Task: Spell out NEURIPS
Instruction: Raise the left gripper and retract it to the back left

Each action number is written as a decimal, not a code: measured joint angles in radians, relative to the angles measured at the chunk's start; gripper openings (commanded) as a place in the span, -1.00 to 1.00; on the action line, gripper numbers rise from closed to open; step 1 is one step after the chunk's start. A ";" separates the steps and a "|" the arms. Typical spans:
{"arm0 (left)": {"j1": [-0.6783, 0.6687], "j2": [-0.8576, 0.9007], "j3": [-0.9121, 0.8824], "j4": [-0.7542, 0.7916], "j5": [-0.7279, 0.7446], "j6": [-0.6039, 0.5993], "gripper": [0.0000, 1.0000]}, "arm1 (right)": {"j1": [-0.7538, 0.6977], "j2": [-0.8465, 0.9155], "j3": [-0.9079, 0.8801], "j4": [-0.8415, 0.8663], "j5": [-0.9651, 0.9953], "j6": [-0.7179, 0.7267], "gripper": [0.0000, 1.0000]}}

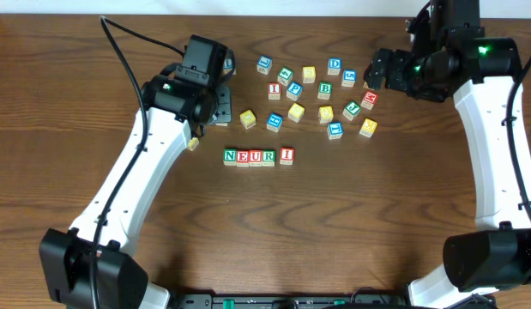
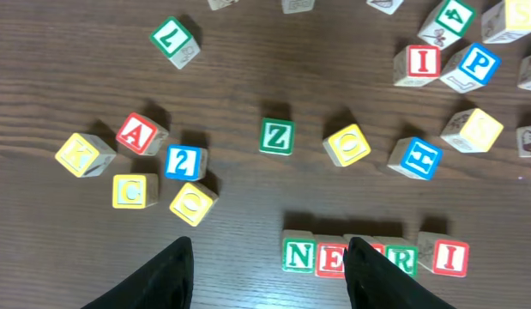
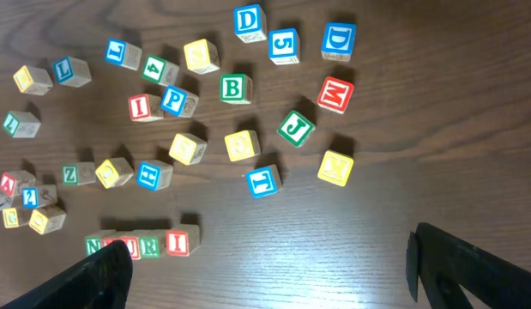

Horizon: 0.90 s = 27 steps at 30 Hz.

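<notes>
A row of blocks reading N, E, U, R, I (image 1: 258, 156) lies on the wooden table. The row also shows in the left wrist view (image 2: 375, 256) and the right wrist view (image 3: 143, 244). A blue P block (image 1: 293, 90) sits in the loose cluster behind it, next to a red I block (image 1: 274, 90). The P also shows in both wrist views (image 2: 478, 64) (image 3: 173, 99). I see a yellow S block. My left gripper (image 1: 219, 105) (image 2: 269, 249) is open and empty, above the table left of the row. My right gripper (image 1: 378, 70) (image 3: 267, 245) is open and empty, high at the cluster's right.
Loose blocks include a blue D (image 1: 334, 64), green B (image 1: 324, 89), red M (image 1: 369, 99), green J (image 1: 352, 109), blue T (image 1: 334, 130) and blue H (image 1: 274, 122). A second group with a red A (image 2: 141, 133) and green Z (image 2: 276, 136) lies under the left arm.
</notes>
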 measured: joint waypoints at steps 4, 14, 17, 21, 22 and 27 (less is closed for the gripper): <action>0.009 0.000 0.000 0.000 0.000 0.002 0.11 | 0.005 0.000 0.000 0.001 0.000 0.000 0.99; 0.009 0.000 0.000 0.000 0.000 0.004 0.11 | 0.026 0.000 0.000 0.003 0.000 0.000 0.99; 0.009 0.000 0.000 0.000 0.000 0.004 0.11 | 0.028 0.000 0.000 0.003 0.000 0.000 0.98; 0.009 0.000 0.000 0.000 0.000 0.004 0.11 | 0.028 0.000 0.000 0.003 0.000 0.000 0.99; 0.009 0.000 0.000 0.000 0.000 0.004 0.11 | 0.028 0.000 0.000 0.003 0.000 0.000 0.98; 0.009 0.000 0.000 0.000 0.000 0.004 0.11 | 0.028 0.000 0.000 0.004 0.000 0.000 0.99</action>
